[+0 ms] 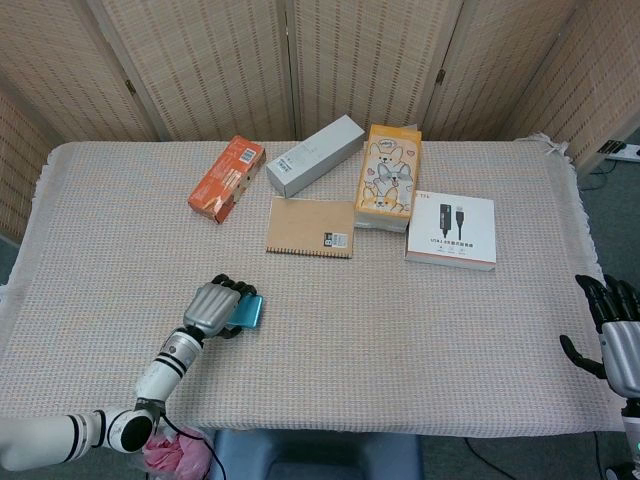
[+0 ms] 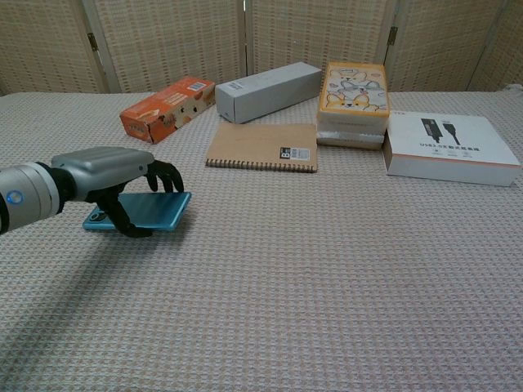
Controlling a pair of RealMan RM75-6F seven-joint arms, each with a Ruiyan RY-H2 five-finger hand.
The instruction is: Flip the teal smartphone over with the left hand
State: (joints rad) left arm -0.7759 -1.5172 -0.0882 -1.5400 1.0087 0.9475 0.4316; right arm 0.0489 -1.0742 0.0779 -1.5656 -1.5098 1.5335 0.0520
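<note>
The left hand (image 2: 110,170) arches over the teal smartphone (image 2: 151,211) near the bench's (image 1: 400,320) front-left, dark fingers (image 2: 167,175) curled around its edges — gripping it. The right hand (image 1: 615,335) (off the bench edge) hangs empty, fingers spread.

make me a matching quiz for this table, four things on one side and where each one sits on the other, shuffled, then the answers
Things:
1. teal smartphone
2. orange box
3. brown notebook
4. white cable box

Places:
A. far right of the row
B. under the left hand
C. far left of the back row
D. in front of the grey box

Pairs: 1-B, 2-C, 3-D, 4-A
</note>
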